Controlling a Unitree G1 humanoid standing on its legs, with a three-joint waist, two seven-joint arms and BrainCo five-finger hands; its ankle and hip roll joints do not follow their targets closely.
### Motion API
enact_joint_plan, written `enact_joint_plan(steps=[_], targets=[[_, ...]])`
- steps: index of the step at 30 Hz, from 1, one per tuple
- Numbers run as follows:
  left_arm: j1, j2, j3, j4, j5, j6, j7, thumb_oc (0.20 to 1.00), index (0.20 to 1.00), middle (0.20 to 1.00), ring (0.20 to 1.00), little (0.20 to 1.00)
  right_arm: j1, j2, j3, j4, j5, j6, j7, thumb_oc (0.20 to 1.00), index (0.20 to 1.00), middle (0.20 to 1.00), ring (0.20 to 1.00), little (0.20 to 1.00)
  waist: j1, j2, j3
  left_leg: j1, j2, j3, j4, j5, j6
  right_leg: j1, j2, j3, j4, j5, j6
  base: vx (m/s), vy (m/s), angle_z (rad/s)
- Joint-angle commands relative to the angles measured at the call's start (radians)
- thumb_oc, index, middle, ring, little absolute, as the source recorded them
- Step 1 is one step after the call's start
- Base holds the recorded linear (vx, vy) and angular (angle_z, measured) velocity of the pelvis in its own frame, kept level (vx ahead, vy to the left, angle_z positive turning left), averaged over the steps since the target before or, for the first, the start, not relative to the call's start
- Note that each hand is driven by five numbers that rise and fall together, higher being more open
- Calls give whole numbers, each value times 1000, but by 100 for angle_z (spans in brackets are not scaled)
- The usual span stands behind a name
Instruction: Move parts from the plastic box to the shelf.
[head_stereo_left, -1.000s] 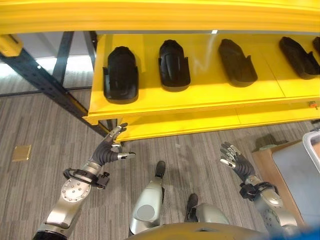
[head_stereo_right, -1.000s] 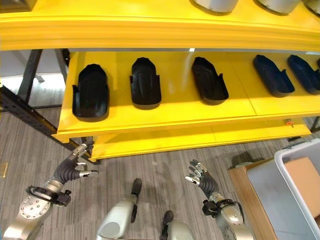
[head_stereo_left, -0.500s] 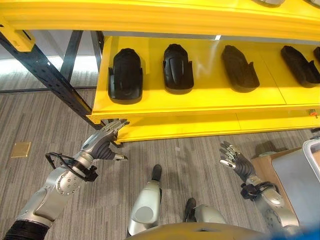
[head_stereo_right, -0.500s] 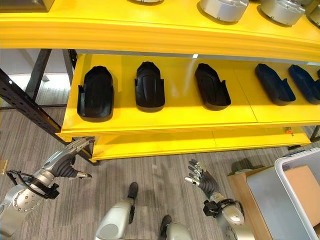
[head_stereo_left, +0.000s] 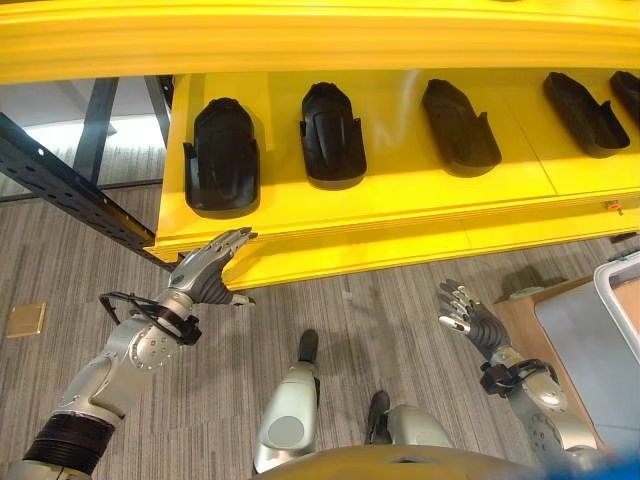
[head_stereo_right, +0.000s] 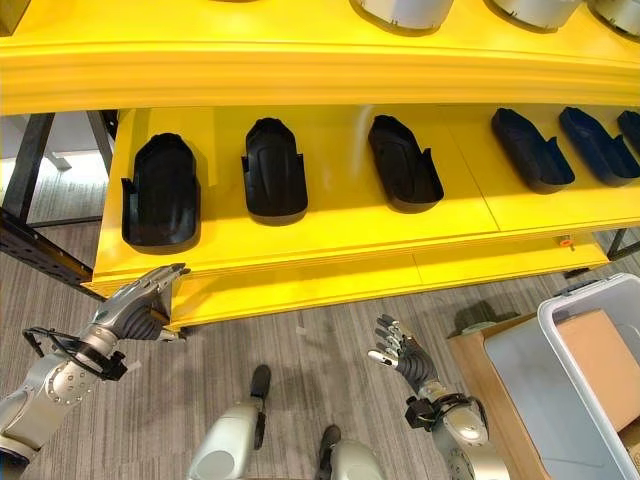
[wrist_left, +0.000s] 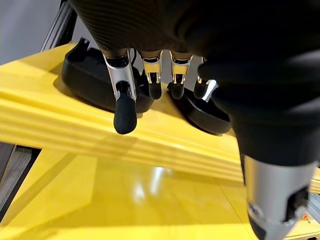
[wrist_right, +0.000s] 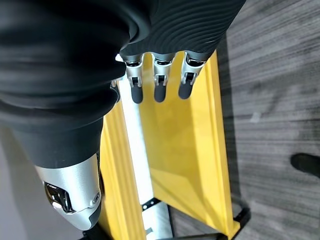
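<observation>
Black parts (head_stereo_left: 222, 157) lie on the yellow shelf (head_stereo_left: 400, 195), long axes 12-to-6 o'clock; left hand (head_stereo_left: 205, 275) and right hand (head_stereo_left: 468, 318) released, empty.

Left hand (head_stereo_left: 203, 277) and right hand (head_stereo_left: 467, 318): silver fingers with dark tips, each hand's palm and thumb base under a dark ribbed cover. Forearms are silver-grey, rounded shells; the left forearm (head_stereo_left: 128, 358) bears small round screws near the wrist and ends in a black ribbed band near the elbow.
</observation>
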Motion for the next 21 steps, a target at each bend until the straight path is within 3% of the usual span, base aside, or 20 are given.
enact_joint_plan(steps=[1, 21], targets=[[-5, -8, 14, -23, 21, -1, 52, 1000, 1000, 1000, 1000, 1000, -30, -19, -12, -41, -1, -27, -4, 1000, 1000, 1000, 1000, 1000, -3, -8, 2, -33, 51, -33, 81, -63, -48, 2, -37, 14, -21, 74, 35, 0, 0, 0], [-39, -23, -21, 52, 37, 25, 64, 1000, 1000, 1000, 1000, 1000, -33, -24, -10, -48, -1, -24, -11, 1000, 1000, 1000, 1000, 1000, -14, -12, 14, -47, 55, -27, 93, -68, -44, -28, -39, 31, -1, 73, 33, 0, 0, 0]])
